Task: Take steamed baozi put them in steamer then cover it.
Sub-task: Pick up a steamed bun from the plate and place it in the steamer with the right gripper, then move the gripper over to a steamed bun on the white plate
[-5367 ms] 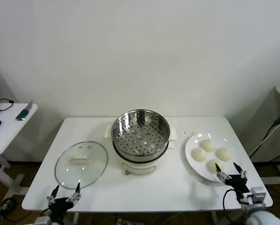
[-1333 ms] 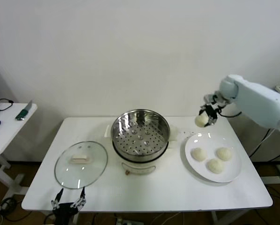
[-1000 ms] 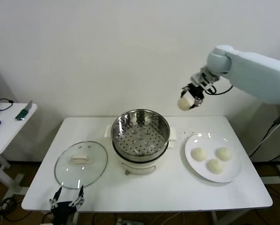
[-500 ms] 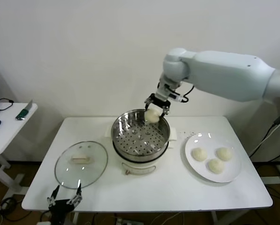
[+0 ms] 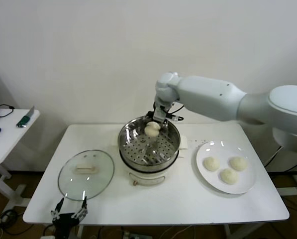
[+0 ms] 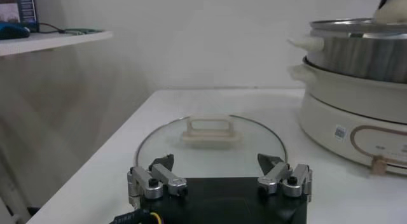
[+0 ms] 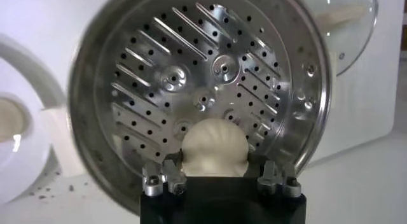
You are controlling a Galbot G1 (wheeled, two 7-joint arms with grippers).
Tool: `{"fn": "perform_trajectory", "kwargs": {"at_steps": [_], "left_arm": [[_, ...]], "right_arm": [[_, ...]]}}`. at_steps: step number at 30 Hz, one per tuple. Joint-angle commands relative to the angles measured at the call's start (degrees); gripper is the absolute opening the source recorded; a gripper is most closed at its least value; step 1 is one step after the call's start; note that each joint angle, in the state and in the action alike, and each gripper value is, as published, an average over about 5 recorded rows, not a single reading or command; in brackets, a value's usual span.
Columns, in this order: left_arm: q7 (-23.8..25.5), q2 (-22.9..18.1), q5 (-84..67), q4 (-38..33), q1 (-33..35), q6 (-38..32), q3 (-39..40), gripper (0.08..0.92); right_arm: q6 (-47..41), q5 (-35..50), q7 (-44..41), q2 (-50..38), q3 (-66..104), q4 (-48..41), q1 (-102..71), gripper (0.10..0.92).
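Observation:
My right gripper (image 5: 153,124) is shut on a baozi (image 5: 152,129) and holds it over the far side of the steamer (image 5: 149,158). In the right wrist view the baozi (image 7: 213,149) sits between the jaws above the perforated bottom of the steamer (image 7: 140,85), which holds no other bun. Three more baozi (image 5: 229,175) lie on the white plate (image 5: 245,186) at the right. The cover (image 5: 86,175), a glass lid with a cream handle, lies flat on the table left of the steamer. My left gripper (image 5: 67,213) is open and empty at the table's front edge, just before the cover (image 6: 213,139).
The white table (image 5: 178,204) carries the steamer in the middle, the cover at the left and the plate at the right. A small side table (image 5: 1,139) with a few objects stands at the far left. A white wall rises behind.
My right arm lifted one baozi off the plate, carried it left over the table, and now holds it lower over the steamer's far side. The left gripper stayed put.

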Motion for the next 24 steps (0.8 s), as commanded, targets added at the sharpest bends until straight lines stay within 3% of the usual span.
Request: {"fn": "perform_trajectory", "kwargs": {"at_steps": [1, 11, 18, 24], "left_arm": [[0.0, 0.0, 0.0, 0.1, 0.0, -0.1, 0.0, 0.823], [-0.1, -0.5, 0.1, 0.3, -0.1, -0.2, 0.4, 0.823], [-0.3, -0.6, 0.1, 0.7, -0.1, -0.6, 0.5, 0.823], [-0.7, -0.9, 0.2, 0.5, -0.3, -0.4, 0.6, 0.823]], "right_arm": [[2.0, -5.0, 1.8, 2.9, 2.2, -7.6, -5.2, 0.687], [3.4, -5.3, 1.7, 5.6, 3.1, -12.9, -6.3, 0.687], [4.0, -4.6, 2.9, 6.1, 3.0, -13.2, -6.2, 0.802], [3.0, 1.1, 2.2, 3.8, 2.1, -9.4, -4.0, 0.822]]}}
